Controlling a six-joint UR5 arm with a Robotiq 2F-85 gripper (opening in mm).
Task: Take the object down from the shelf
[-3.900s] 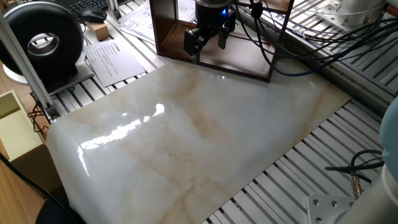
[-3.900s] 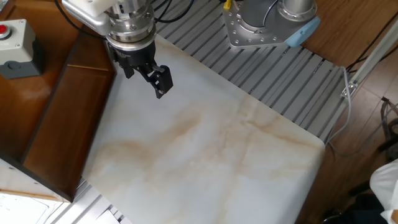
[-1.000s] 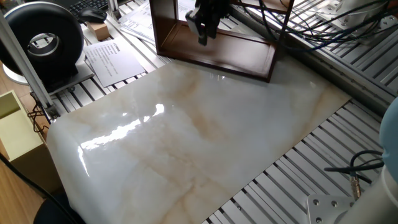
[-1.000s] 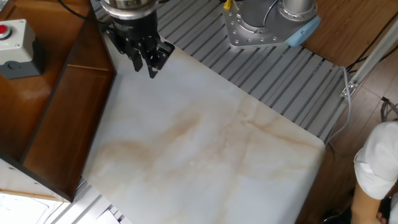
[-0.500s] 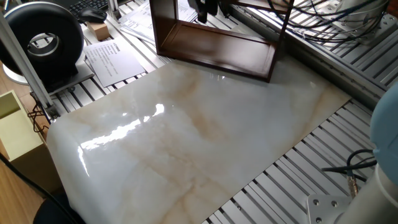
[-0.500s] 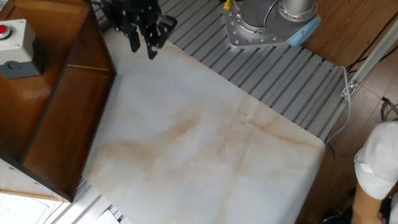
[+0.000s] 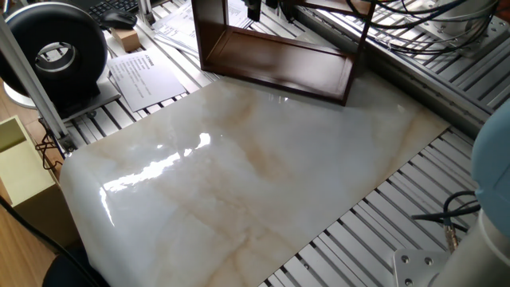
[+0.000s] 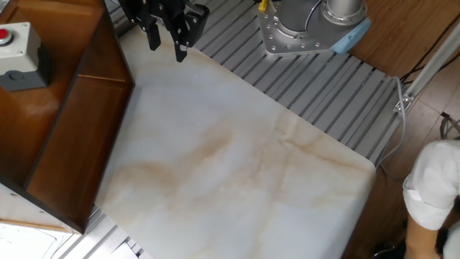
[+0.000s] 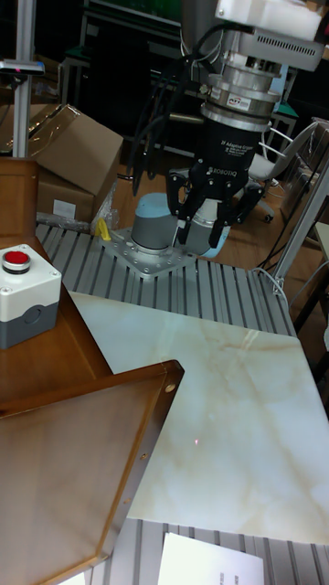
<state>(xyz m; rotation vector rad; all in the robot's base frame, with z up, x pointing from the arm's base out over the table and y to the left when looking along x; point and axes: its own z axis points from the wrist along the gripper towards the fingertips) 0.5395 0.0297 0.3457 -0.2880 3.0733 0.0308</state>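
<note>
We see the gripper [image 9: 211, 212] hanging in the air above the far edge of the marble slab [image 9: 239, 413], beside the shelf [image 9: 87, 430]. In the tall view its black fingers [image 9: 183, 203] are spread apart, with nothing gripped between them; behind the gap we see the arm's blue-grey base [image 9: 153, 225], bolted to the ribbed aluminium table [image 9: 228, 292]. In the other fixed view the gripper [image 8: 167, 43] sits at the top edge of the picture, fingers pointing down over the slab's [image 8: 230, 165] corner, next to the shelf's [image 8: 68, 129] upper board. In one fixed view only the fingertips [image 7: 253, 11] show, at the top edge over the open frame of the shelf [image 7: 275, 60].

We cannot find the object in any view. What stands on the shelf's top board is a grey box with a red button [image 9: 26, 294], also seen from the other side [image 8: 20, 50]. The slab lies bare. Beside the slab are a black round device [image 7: 57, 54], a printed sheet [image 7: 145, 78] and a pale yellow box [image 7: 20, 171].
</note>
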